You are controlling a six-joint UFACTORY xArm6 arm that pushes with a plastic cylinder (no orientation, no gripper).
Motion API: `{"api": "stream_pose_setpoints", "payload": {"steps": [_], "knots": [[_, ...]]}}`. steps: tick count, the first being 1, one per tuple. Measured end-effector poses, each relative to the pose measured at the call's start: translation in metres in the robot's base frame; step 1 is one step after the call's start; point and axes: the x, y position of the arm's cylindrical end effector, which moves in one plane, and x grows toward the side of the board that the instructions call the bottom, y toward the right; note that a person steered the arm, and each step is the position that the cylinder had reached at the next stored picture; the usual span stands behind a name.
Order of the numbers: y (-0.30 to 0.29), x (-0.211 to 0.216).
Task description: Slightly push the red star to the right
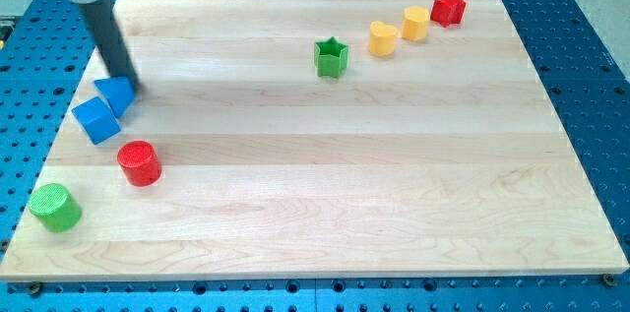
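The red star (448, 7) sits near the view's top right corner of the wooden board (394, 184). My tip (129, 85) is at the far left of the board, touching the upper right side of a blue block (115, 94). The tip is far from the red star, with most of the board's width between them. The rod slants up to the view's top left.
A second blue block (96, 120) lies just below-left of the first. A red cylinder (139, 163) and a green cylinder (55, 207) stand at the lower left. A green star (332, 57) and two yellow blocks (383, 38) (415, 23) line up left of the red star.
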Motion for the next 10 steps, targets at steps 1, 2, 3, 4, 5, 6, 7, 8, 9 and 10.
{"api": "stream_pose_setpoints", "payload": {"steps": [1,2,3,4,5,6,7,8,9,10], "knots": [[0.053,0.0],[0.136,0.0],[0.226,-0.001],[0.227,-0.024],[0.231,-0.071],[0.262,-0.109],[0.29,-0.136],[0.301,-0.151],[0.301,-0.151],[0.33,-0.15]]}}
